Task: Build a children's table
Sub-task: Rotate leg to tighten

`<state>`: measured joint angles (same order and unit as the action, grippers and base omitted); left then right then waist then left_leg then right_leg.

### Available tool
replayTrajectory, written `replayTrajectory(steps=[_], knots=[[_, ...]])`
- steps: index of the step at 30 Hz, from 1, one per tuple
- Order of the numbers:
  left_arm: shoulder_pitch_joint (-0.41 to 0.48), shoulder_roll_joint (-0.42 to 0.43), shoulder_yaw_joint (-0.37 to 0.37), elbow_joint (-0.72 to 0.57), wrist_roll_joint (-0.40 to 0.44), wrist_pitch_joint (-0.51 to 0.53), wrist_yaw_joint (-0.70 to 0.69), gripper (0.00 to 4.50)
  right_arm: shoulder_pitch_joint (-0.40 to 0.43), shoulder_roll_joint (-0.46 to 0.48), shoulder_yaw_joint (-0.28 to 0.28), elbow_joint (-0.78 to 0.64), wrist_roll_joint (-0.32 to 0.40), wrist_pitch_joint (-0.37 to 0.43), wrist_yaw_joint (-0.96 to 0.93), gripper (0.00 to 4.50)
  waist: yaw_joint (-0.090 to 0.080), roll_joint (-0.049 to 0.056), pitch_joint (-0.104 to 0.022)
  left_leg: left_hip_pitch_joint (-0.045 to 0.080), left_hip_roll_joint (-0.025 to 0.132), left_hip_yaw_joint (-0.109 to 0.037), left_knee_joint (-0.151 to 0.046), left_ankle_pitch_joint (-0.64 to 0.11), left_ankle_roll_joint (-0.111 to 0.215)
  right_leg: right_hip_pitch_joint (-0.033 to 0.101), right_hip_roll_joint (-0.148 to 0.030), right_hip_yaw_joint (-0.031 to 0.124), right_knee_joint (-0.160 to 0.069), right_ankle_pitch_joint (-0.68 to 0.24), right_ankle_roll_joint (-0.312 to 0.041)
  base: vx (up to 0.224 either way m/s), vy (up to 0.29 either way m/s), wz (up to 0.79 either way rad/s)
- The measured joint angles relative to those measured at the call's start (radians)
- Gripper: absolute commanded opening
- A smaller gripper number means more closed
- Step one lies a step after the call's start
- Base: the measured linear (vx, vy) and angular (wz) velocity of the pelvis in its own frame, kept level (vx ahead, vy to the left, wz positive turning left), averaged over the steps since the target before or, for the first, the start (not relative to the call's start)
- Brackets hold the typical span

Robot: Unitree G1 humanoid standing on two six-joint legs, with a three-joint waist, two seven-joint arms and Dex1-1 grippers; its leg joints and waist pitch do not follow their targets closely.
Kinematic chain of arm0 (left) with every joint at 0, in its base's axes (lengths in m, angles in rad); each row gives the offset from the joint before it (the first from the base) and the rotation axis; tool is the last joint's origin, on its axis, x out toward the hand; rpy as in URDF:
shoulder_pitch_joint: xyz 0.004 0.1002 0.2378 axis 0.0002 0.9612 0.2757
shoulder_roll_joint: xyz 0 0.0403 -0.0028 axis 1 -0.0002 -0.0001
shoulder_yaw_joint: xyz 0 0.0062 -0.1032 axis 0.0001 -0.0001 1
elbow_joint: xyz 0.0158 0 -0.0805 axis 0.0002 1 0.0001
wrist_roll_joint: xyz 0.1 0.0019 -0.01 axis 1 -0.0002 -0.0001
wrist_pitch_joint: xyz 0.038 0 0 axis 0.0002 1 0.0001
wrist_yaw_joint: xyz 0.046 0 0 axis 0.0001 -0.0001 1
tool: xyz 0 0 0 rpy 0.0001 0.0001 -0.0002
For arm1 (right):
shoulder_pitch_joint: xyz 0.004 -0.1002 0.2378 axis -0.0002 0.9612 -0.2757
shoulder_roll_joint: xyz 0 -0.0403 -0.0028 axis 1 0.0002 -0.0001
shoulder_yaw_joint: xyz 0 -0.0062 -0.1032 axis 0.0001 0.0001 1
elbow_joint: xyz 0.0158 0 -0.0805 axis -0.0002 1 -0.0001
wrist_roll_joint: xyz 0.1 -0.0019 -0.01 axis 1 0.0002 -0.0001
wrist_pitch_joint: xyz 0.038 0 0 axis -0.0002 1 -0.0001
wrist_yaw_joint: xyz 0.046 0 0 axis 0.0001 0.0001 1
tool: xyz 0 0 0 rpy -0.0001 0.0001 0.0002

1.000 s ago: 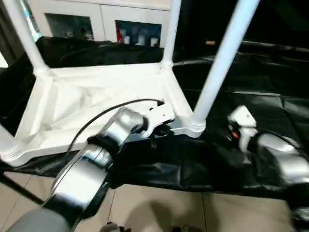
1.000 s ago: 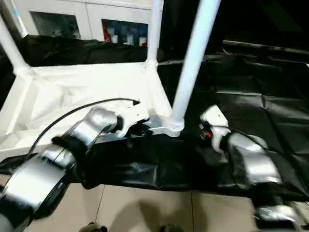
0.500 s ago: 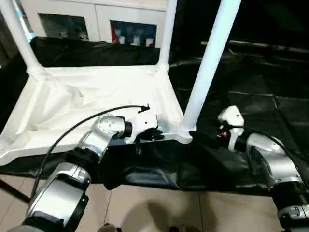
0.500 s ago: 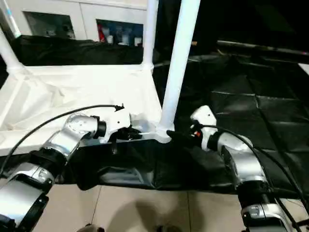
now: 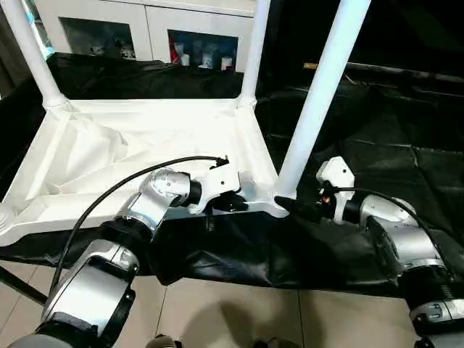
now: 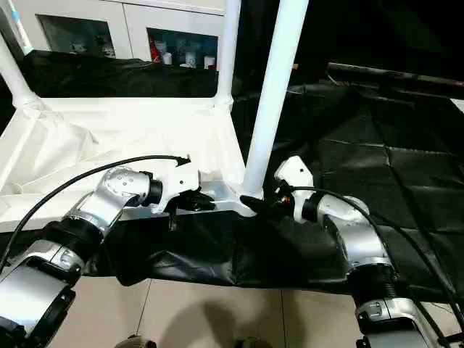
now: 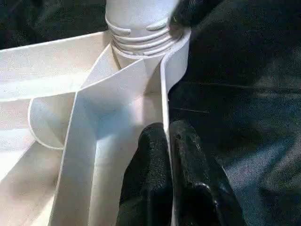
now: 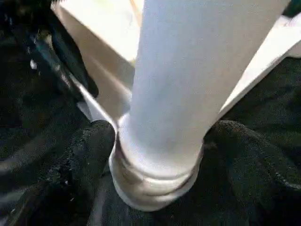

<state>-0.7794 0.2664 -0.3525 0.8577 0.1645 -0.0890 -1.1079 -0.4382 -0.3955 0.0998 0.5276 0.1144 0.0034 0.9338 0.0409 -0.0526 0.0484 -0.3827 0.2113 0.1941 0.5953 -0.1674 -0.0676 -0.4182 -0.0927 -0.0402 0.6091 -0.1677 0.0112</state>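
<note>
The children's table lies upside down, its white ribbed tabletop on a black sheet, with white legs standing up from the corner sockets. My left gripper is shut on the tabletop's near rim, one black finger on each side of the thin wall, just left of the near right leg. My right gripper is open at that leg's base, a finger on either side of the ribbed collar in its socket. Two more legs rise at the far corners.
A black sheet covers the low platform under the table and stretches to the right. A white glass-door cabinet stands behind. Tiled floor lies in front of the platform's near edge. A black cable loops over my left forearm.
My right gripper has moved left from the sheet to the base of the near right leg, and its fingers now straddle it. The left gripper has kept its hold on the rim.
</note>
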Motion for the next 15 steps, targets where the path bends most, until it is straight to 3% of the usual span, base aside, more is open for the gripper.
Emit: replayTrajectory(steps=[14, 15], knots=[[-0.022, -0.006, -0.006, 0.026, 0.006, 0.018, -0.007, 0.00, -0.050, 0.040, 0.007, 0.070, 0.002, -0.016, -0.007, 3.82, 0.000, -0.002, -0.001, 0.000, 0.000, 0.000, 0.000, 0.000, 0.000, 0.001, 0.000, 0.000, 0.000, 0.000, 0.000, 0.000, 0.000, 0.00], [-0.022, -0.007, -0.004, 0.029, 0.003, 0.018, -0.007, 0.00, -0.052, 0.041, 0.007, 0.078, 0.003, -0.016, -0.005, 3.56, 0.000, -0.002, -0.001, 0.001, 0.000, 0.000, 0.000, 0.000, 0.000, 0.001, 0.000, 0.000, 0.000, 0.000, 0.000, 0.000, 0.000, 0.00]])
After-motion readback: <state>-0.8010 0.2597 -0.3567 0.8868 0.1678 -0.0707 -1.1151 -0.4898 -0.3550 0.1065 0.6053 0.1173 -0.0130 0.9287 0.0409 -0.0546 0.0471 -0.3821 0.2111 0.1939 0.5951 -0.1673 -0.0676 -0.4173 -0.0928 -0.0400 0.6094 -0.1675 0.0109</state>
